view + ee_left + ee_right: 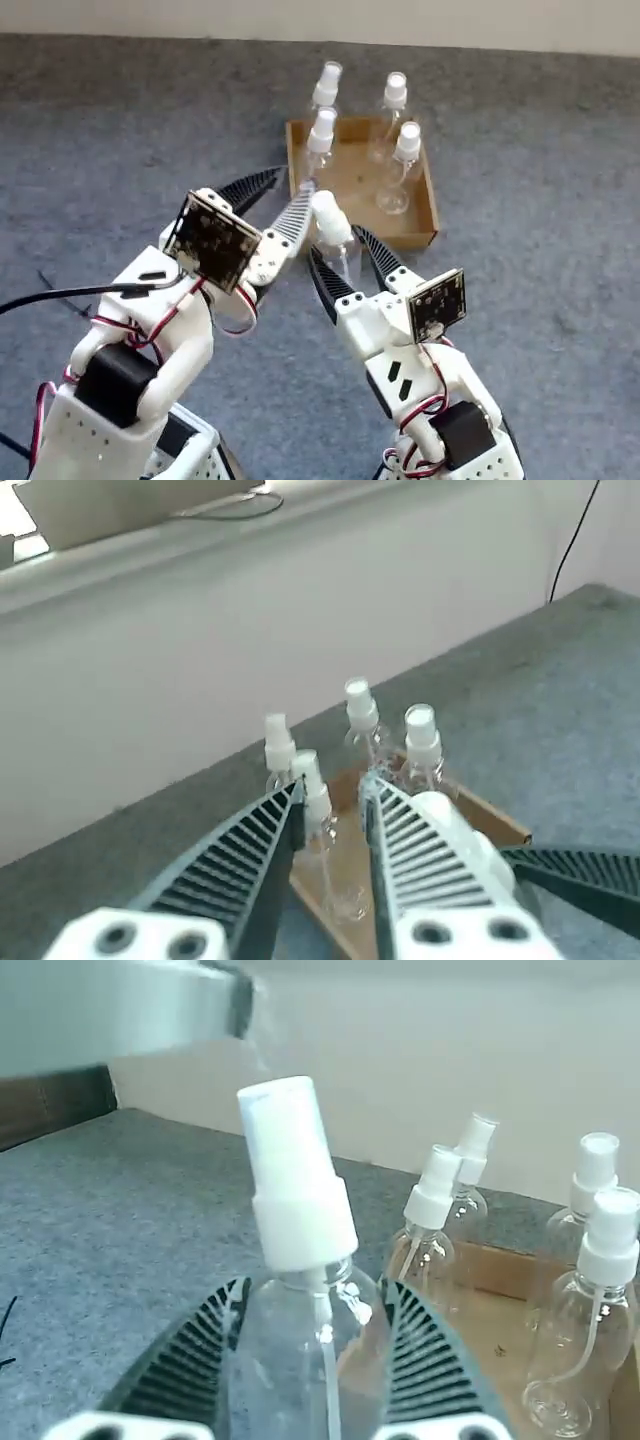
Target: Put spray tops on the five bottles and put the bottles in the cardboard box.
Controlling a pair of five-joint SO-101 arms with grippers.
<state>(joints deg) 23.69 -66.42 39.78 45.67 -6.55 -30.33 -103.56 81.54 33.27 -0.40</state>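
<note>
Your left pincer (295, 178) sits over the grey worktop (120, 130) by the near left corner of the cardboard box (425, 215). Its jaws are spread and hold nothing. Just right of it, your right pincer (337, 243) is clamped on the body of a clear bottle (300, 1350), one finger on each side. That bottle is roughly upright, has its white spray top (295, 1180) on, and is just in front of the box's near wall, outside it. Whether its base touches the worktop, you can't tell. Inside the box stand a front-left bottle (322, 135) and a front-right bottle (405, 160), both capped. Two rear bottles (327, 85) are capped too; they are in the box, near its back wall.
</note>
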